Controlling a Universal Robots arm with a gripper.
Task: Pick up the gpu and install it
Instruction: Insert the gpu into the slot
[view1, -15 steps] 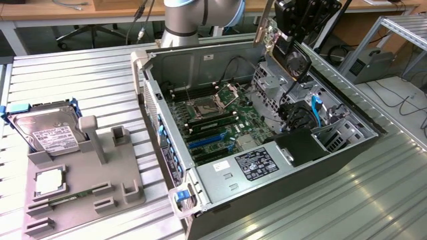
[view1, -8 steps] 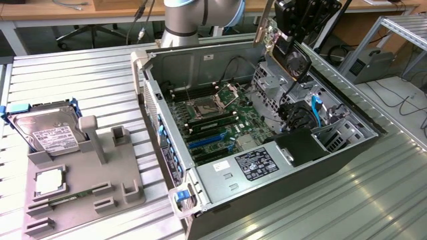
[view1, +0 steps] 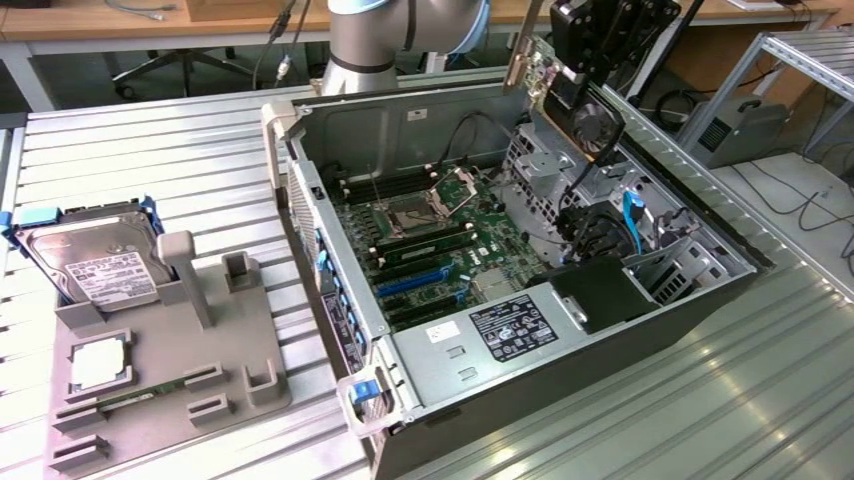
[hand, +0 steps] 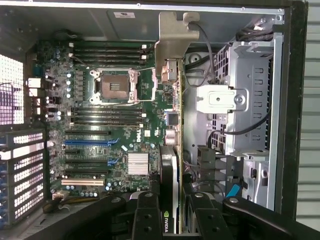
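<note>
My gripper (view1: 603, 72) hangs above the open computer case (view1: 320, 250), shut on the gpu (view1: 587, 115). The card is a black board with a fan, and its silvery bracket (view1: 529, 55) points up and away. In the wrist view the gpu (hand: 171, 150) appears edge-on between my fingers (hand: 147, 215), its bracket (hand: 172, 37) at the far end, with my gripper (hand: 172, 212) clamped on the end bearing a green logo. The card hovers over the seam between the motherboard (hand: 115, 100) and the drive cage (hand: 250, 100). The motherboard's expansion slots (hand: 87, 142) lie to one side of the card, apart from it.
On the exterior view's left, a grey fixture (view1: 174, 360) holds a silver hard drive (view1: 87, 260) with blue rails, a processor (view1: 100, 362) and a green memory stick (view1: 134, 397). Inside the case are a power supply (view1: 514, 325), a blue cable (view1: 633, 215) and black cables.
</note>
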